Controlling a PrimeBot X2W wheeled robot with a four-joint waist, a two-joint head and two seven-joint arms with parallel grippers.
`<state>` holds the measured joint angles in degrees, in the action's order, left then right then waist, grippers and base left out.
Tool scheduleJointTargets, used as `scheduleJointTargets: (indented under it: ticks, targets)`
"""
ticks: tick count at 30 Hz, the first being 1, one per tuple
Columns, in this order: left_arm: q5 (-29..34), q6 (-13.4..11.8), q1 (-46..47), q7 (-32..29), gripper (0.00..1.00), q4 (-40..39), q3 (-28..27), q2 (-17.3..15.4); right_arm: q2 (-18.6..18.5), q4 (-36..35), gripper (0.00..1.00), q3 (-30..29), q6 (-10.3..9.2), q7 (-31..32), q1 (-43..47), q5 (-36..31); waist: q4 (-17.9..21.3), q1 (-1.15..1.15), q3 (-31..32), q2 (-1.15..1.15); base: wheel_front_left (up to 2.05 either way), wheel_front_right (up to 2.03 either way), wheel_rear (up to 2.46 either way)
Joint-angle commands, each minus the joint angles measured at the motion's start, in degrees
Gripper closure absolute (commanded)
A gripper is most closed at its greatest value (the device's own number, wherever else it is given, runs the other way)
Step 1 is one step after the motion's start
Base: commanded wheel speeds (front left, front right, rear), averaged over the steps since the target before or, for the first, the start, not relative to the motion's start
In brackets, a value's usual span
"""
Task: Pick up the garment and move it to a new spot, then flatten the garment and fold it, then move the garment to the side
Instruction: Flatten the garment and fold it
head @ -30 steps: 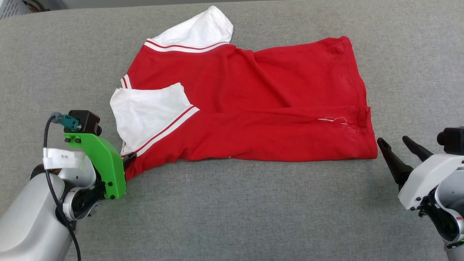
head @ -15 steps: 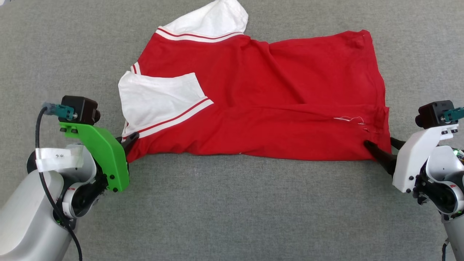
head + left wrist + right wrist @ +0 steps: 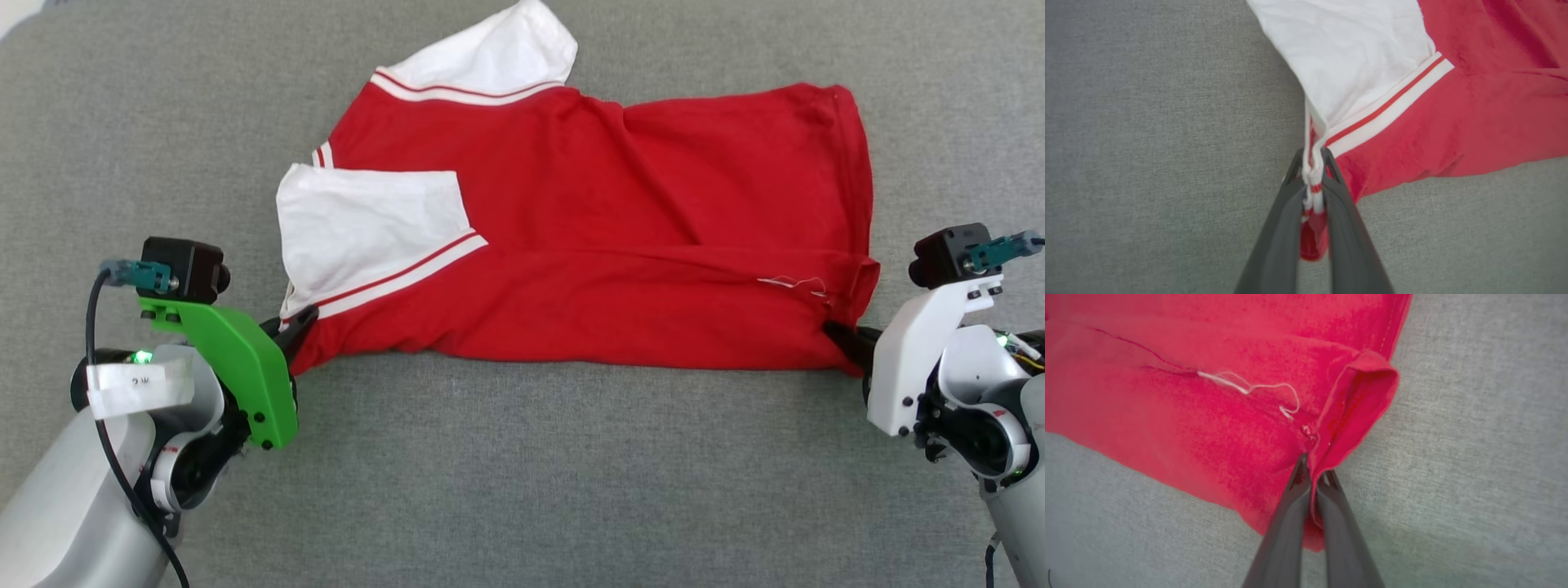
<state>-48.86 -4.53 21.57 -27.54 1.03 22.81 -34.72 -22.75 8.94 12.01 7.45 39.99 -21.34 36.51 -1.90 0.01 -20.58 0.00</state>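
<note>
The garment (image 3: 588, 237), a red T-shirt with white sleeves and striped trim, lies spread on the grey surface, its near side folded over. My left gripper (image 3: 295, 327) is shut on the garment's near left corner; in the left wrist view the gripper (image 3: 1312, 161) pinches white and red trim of the garment (image 3: 1453, 106). My right gripper (image 3: 841, 335) is shut on the near right hem corner; in the right wrist view the gripper (image 3: 1312, 467) clamps the hem fold of the garment (image 3: 1208, 424). A loose white thread (image 3: 1249, 388) lies by that hem.
Grey fabric surface (image 3: 522, 490) stretches all round the garment, with a wide bare strip along the near side between my two arms.
My right gripper moved in from the right, reached the hem corner and shut on it. The left gripper kept its hold. The head camera shifted, so the whole picture moved.
</note>
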Motion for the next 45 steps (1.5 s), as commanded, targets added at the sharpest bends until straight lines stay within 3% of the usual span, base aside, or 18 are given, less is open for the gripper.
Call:
scheduleJointTargets:
  ticks: [1,8,13,19,23,28,29,30,31,32,33,34,35,45]
  targets:
    - [0.50,0.21,-1.23,0.52,1.00,-0.43,-0.16,-0.35,-0.20,-0.05,1.00,0.80,0.03,0.07,1.23,0.16,0.18,-0.01,2.56,0.00,0.00,0.00,0.00]
    - [0.31,-1.30,-6.24,0.77,1.00,-3.22,-0.55,-2.11,-1.42,-4.33,1.00,0.86,0.03,0.63,4.82,0.55,0.54,-0.01,8.60,0.00,0.00,0.00,0.00]
    - [-0.55,-3.81,-12.34,0.66,1.00,-6.74,-1.63,-3.94,-1.45,-7.57,1.00,-0.56,0.03,1.98,10.38,1.63,0.38,-0.01,12.01,0.00,0.00,0.00,0.00]
    - [-3.06,-6.57,-20.68,0.80,1.00,-10.27,-3.59,-5.51,0.41,-11.89,1.00,-4.81,0.03,4.42,19.01,1.12,0.33,-0.01,14.32,0.00,0.00,0.00,0.00]
    - [-4.39,-7.45,-25.23,0.92,1.00,-10.09,-3.21,-4.98,3.02,-13.30,1.00,-7.05,0.03,5.58,24.16,-0.09,0.64,-0.01,14.58,0.00,0.00,0.00,0.00]
    - [-6.03,-6.77,-27.30,3.27,1.00,-6.22,-2.35,-1.40,6.84,-11.78,1.00,-8.12,0.03,3.97,27.68,-1.91,1.30,-0.01,14.35,0.00,0.00,0.00,0.00]
    - [-6.23,-6.43,-27.21,3.82,1.00,-4.95,-2.21,-0.68,7.70,-10.90,0.90,-8.30,0.03,3.11,28.13,-2.09,1.34,-0.01,14.34,0.00,0.00,0.00,0.00]
    - [-6.22,-6.13,-27.00,4.26,1.00,-3.97,-2.07,-0.24,8.21,-10.11,0.57,-8.27,0.03,2.58,28.49,-2.27,1.39,-0.01,14.33,0.00,0.00,0.00,0.00]
    - [-6.17,-5.80,-26.57,5.15,1.00,-2.85,-2.15,0.37,8.80,-9.33,0.00,-8.35,0.03,1.45,28.67,-2.44,1.46,-0.01,14.31,0.00,0.00,0.00,0.00]
    - [-6.10,-5.55,-26.21,5.86,0.91,-2.02,-2.24,0.81,9.24,-8.83,0.00,-8.47,0.03,0.23,28.65,-2.60,1.52,-0.01,14.30,0.00,0.00,0.00,0.00]
    - [-6.09,-5.18,-25.86,6.35,0.45,-1.10,-2.17,1.20,9.60,-8.32,0.00,-8.55,0.03,-1.29,28.61,-2.89,1.57,-0.01,14.32,0.00,0.00,0.00,0.00]
    - [-6.16,-4.89,-25.56,6.78,0.08,-0.54,-2.24,1.52,9.79,-8.11,0.00,-8.59,0.03,-2.73,28.53,-3.23,1.62,-0.01,14.36,0.00,0.00,0.00,0.00]
    - [-5.96,-4.62,-25.12,7.59,0.00,-0.05,-2.43,1.73,10.09,-8.05,0.00,-8.80,0.03,-5.16,28.26,-3.73,1.68,-0.01,14.46,0.00,0.00,0.00,0.00]
    - [0.40,-4.21,-20.35,15.14,0.00,-2.11,-3.65,0.35,11.79,-11.22,0.00,-10.40,0.03,-28.78,25.15,-11.42,1.91,-0.01,14.63,0.00,0.00,0.00,0.00]
